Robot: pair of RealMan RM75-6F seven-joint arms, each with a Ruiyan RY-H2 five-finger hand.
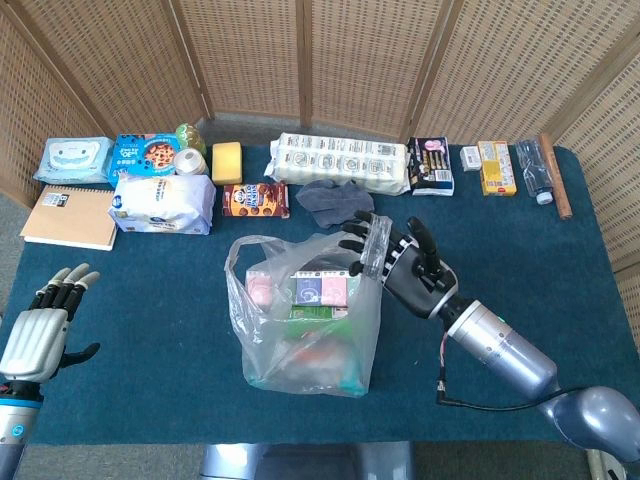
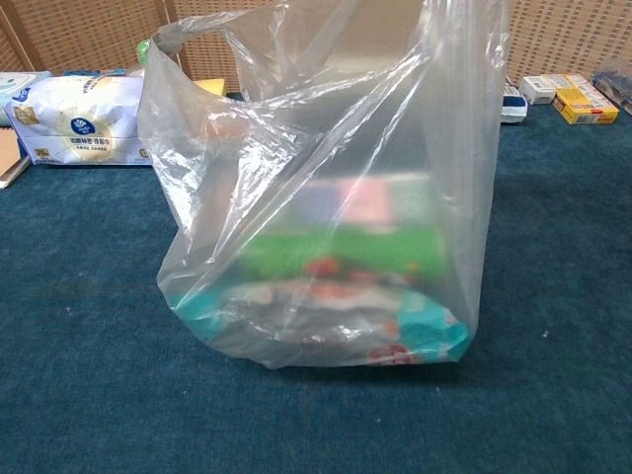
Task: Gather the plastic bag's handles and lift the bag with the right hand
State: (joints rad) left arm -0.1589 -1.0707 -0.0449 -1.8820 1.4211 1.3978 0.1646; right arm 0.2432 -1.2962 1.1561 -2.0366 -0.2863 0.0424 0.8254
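Observation:
The clear plastic bag stands mid-table, filled with pink, purple and green packages. Its right handle lies over the fingers of my right hand, which holds it up and taut. The left handle stands free as a loop. In the chest view the bag fills most of the frame, its free handle at the top left; the right hand is above that frame. My left hand hovers open at the table's front left, far from the bag.
Along the back lie a wipes pack, a notebook, a white sack, a cookie box, a grey cloth, a paper roll pack, small boxes and a bottle. A cable trails under my right forearm.

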